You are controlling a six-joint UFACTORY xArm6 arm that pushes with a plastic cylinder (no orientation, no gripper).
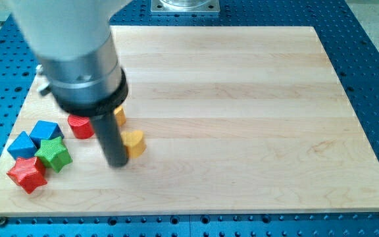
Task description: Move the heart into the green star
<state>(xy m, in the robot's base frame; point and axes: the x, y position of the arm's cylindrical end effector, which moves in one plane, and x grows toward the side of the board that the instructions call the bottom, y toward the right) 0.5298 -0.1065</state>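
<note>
We carry no jaws here, so there is nothing to open or close; we work with a plain dark rod, and our tip [118,163] rests on the wooden bench [242,118] at the view's lower left.

The yellow heart [135,142] sits just to the view's right of our tip, touching it or very nearly so. That places us on the wrong side for the job: the green star [53,154] lies to the view's left of our tip, well apart from the heart, so a push from where we stand would drive the heart away from it. We judge that we need to go around the heart to its right side before pushing leftward.

Another yellow block [120,116] peeks out behind the rod, above our tip; its shape is mostly hidden. A red cylinder [80,125] stands up and to the left of our tip, between the heart and the cluster. The green star is packed tight with its neighbours: a red star [27,173] touching it below-left, and two blue blocks [45,131] [22,144] against it above and to the left.

The crowding matters, we think. The heart's path leftward passes close under the red cylinder, and a hard shove could scatter the star's neighbours.
</note>
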